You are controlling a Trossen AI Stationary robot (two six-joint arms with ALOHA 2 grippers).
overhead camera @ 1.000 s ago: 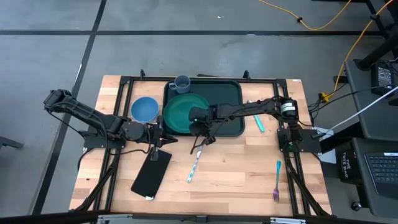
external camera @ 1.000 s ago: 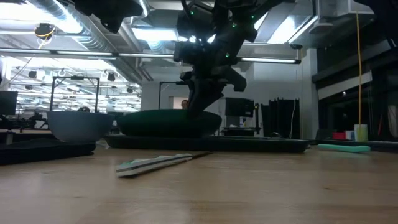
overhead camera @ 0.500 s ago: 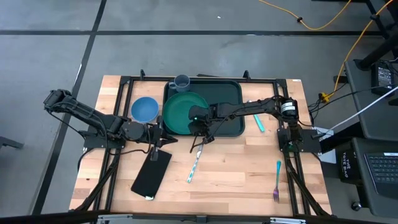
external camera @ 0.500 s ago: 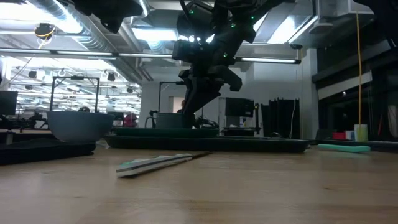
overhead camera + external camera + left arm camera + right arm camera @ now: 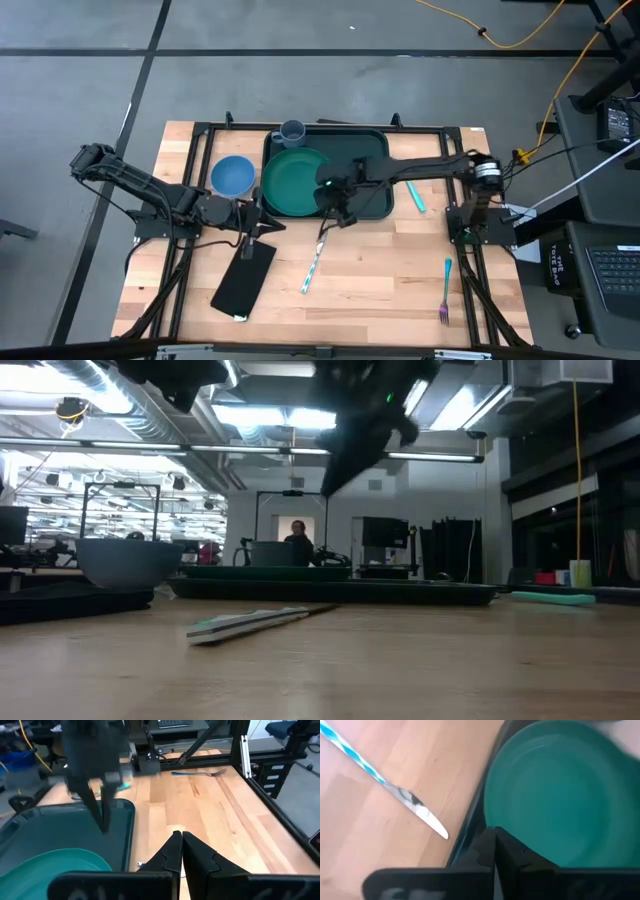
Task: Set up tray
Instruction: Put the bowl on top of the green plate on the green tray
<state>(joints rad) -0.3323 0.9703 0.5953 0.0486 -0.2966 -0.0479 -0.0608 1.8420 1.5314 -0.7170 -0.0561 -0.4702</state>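
The dark green tray [image 5: 375,150] sits at the table's far middle, with the round green plate [image 5: 293,182] lying flat in its left half. My right gripper [image 5: 331,210] hangs shut and empty above the tray's near rim [image 5: 470,830], beside the plate [image 5: 560,795]. A knife with a striped handle [image 5: 314,265] lies on the wood in front of the tray, its blade [image 5: 432,822] pointing at the tray. My left gripper [image 5: 178,836] waits shut and empty above the table left of the knife, near the tray's near-left corner.
A blue bowl [image 5: 233,176] stands left of the tray and a grey cup [image 5: 293,131] at its far-left corner. A flat black rectangle [image 5: 244,280] lies near left. A teal utensil [image 5: 415,195] lies right of the tray and a fork [image 5: 445,293] near right.
My right gripper has let go of the plate and risen clear of it, drawing back a little toward the table's right edge. The plate, held up off the tray a second ago, now lies flat in it.
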